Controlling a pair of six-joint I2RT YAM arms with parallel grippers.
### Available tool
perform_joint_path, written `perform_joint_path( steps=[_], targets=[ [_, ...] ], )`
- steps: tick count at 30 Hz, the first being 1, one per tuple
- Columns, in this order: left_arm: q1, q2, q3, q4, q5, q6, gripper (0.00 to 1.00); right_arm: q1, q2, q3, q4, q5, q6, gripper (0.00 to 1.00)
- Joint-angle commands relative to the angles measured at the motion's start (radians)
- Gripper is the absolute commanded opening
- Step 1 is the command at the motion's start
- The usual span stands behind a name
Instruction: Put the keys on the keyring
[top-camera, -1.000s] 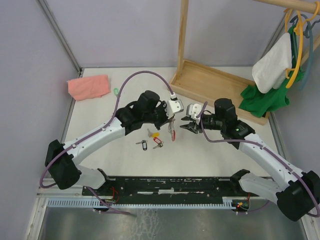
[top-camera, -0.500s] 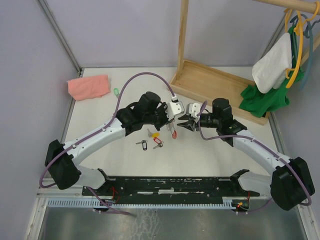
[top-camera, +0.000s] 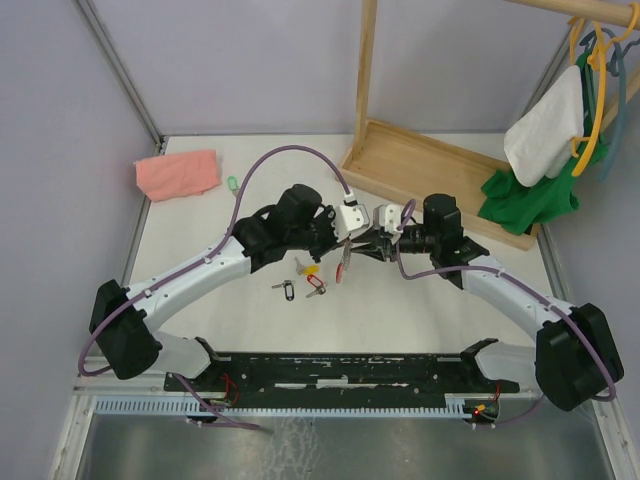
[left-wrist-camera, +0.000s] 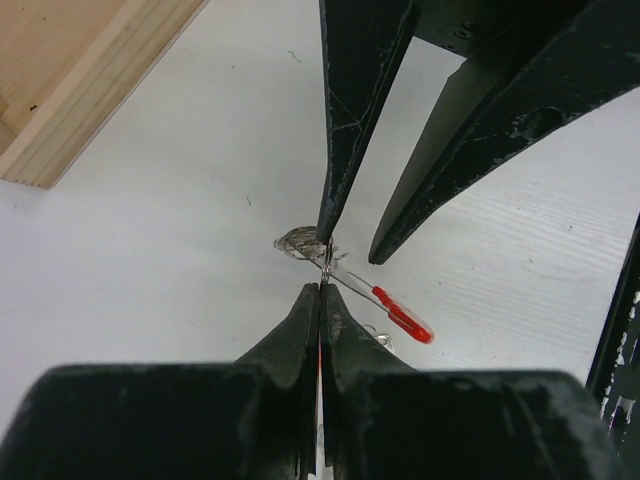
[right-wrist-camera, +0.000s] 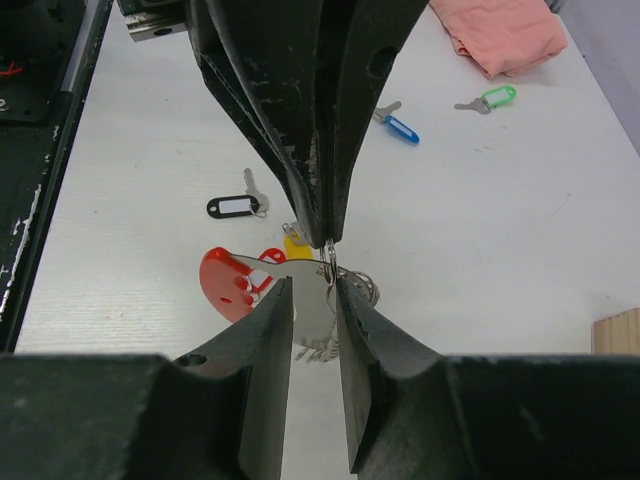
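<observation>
My left gripper (top-camera: 344, 250) (left-wrist-camera: 320, 292) is shut on the keyring's thin silver wire loop (left-wrist-camera: 327, 263) (right-wrist-camera: 329, 258) and holds it above the table. The keyring's red crescent (right-wrist-camera: 224, 285) (top-camera: 343, 270) hangs beside the loop. My right gripper (top-camera: 353, 251) (right-wrist-camera: 311, 287) meets it tip to tip. Its jaws stand a little apart, straddling the loop, with one fingertip (right-wrist-camera: 345, 290) against the wire. Keys lie on the table: black-tagged (right-wrist-camera: 233, 206) (top-camera: 286, 289), yellow-tagged (right-wrist-camera: 294, 243) (top-camera: 309, 268), red-tagged (top-camera: 315, 284), blue-tagged (right-wrist-camera: 400, 127), green-tagged (right-wrist-camera: 493, 98) (top-camera: 232, 183).
A pink cloth (top-camera: 178, 173) lies at the back left. A wooden clothes rack's base tray (top-camera: 430, 172) stands at the back right, with a green garment (top-camera: 530, 195) and a white cloth (top-camera: 545, 125) hanging over it. A black rail (top-camera: 350, 368) runs along the near edge.
My right gripper has moved left up to the left gripper's tips and its jaws have narrowed. The left gripper has kept its hold on the keyring, nearly still.
</observation>
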Motion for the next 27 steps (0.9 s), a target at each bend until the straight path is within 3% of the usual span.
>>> perform_joint_path(
  steps=[1,15,27],
  targets=[
    [-0.007,-0.032,0.006,0.047,0.027,0.036,0.03,-0.002,0.016,0.049,0.045,-0.064,0.022,0.31],
    [-0.008,-0.025,0.009,0.042,0.035,0.038,0.03,-0.002,0.033,0.077,0.054,-0.083,0.041,0.26],
    [-0.009,-0.026,0.001,0.052,0.054,0.036,0.03,-0.002,0.061,0.118,-0.027,-0.114,0.004,0.12]
  ],
)
